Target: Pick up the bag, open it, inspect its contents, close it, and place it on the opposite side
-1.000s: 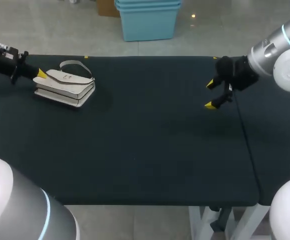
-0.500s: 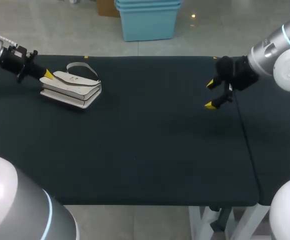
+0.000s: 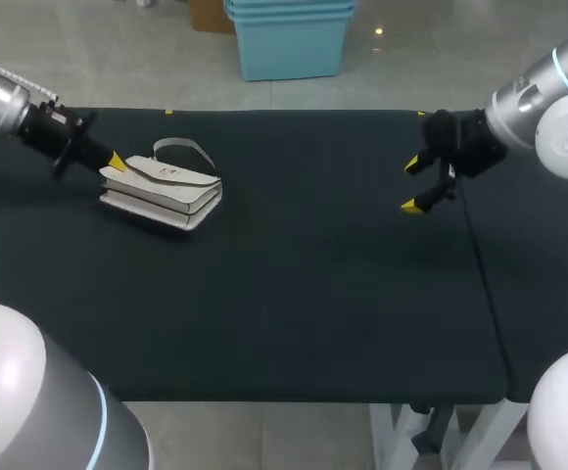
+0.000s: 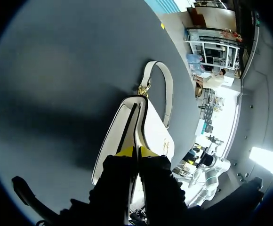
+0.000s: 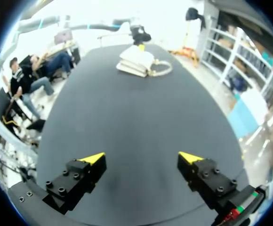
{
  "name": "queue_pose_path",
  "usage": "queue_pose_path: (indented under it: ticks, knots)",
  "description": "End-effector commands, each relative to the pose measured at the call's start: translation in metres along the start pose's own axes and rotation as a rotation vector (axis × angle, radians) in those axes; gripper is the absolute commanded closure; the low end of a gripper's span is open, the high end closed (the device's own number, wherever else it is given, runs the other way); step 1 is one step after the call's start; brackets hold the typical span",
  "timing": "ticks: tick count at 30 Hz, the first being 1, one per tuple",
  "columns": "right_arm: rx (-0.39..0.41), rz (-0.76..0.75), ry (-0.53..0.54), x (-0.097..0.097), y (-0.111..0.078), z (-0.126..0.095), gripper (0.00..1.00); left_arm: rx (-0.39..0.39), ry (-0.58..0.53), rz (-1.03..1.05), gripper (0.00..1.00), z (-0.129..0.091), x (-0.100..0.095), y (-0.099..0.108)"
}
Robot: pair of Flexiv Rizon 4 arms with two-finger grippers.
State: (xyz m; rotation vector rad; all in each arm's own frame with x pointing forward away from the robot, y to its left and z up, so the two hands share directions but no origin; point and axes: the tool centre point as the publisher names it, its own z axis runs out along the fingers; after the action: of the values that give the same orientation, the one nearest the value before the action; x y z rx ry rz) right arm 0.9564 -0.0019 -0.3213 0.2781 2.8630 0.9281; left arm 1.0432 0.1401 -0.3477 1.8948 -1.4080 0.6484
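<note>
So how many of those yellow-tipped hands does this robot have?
2. The left hand is against the white bag's end, at the table's left side; the right hand hangs open above the table's right side. Neither is hidden.

bag (image 3: 162, 186): table (image 3: 294, 294) rear-L | L gripper (image 3: 116, 162): on bag | R gripper (image 3: 412, 184): far R

One bag (image 3: 162, 182), one table (image 3: 313, 294), two pincers: left pincer (image 3: 115, 163) and right pincer (image 3: 412, 185).

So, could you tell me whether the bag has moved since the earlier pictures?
Yes. In the head view the bag has slid along the table toward the unmoved right tool, with the left tool at its end.
</note>
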Motion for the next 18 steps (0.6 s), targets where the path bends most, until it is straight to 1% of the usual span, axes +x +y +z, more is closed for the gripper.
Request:
queue_pose_path:
  ticks: [1, 2, 3, 4, 5, 6, 8, 9, 10, 11, 13, 18]
  knots:
    - [0.001, 0.001, 0.001, -0.001, 0.0, 0.001, 0.0, 0.822, -0.052, -0.01, 1.0, 0.023, 0.012, 0.022]
    - [0.001, 0.001, 0.001, -0.001, 0.0, 0.001, 0.0, 0.852, -0.062, -0.001, 1.0, 0.027, 0.014, 0.025]
    - [0.001, 0.001, 0.001, -0.001, 0.0, 0.001, 0.0, 0.852, -0.033, -0.037, 1.0, 0.031, 0.018, 0.03]
    - [0.001, 0.001, 0.001, -0.001, 0.0, 0.001, 0.0, 0.912, -0.041, -0.039, 1.0, 0.034, 0.021, 0.032]
    - [0.001, 0.001, 0.001, -0.001, 0.0, 0.001, 0.0, 0.942, -0.034, -0.034, 1.0, 0.039, 0.023, 0.035]
    - [0.001, 0.001, 0.001, -0.001, 0.0, 0.001, 0.0, 0.932, -0.012, -0.064, 1.0, 0.042, 0.026, 0.038]
    - [0.001, 0.001, 0.001, -0.001, 0.0, 0.001, 0.0, 1.026, -0.004, -0.057, 1.0, 0.048, 0.031, 0.043]
    - [0.001, 0.001, 0.001, -0.001, 0.0, 0.001, 0.0, 1.017, 0.014, -0.077, 1.0, 0.05, 0.033, 0.045]
    - [0.001, 0.001, 0.001, -0.001, 0.0, 0.001, 0.0, 1.031, 0.018, -0.083, 1.0, 0.052, 0.036, 0.046]
    - [0.001, 0.001, 0.001, -0.001, 0.0, 0.001, 0.0, 1.064, 0.024, -0.084, 1.0, 0.055, 0.039, 0.048]
    - [0.001, 0.001, 0.001, -0.001, 0.0, 0.001, 0.0, 1.084, 0.041, -0.105, 1.0, 0.06, 0.044, 0.052]
    - [0.001, 0.001, 0.001, -0.001, 0.0, 0.001, 0.0, 1.134, 0.055, -0.08, 1.0, 0.079, 0.053, 0.065]
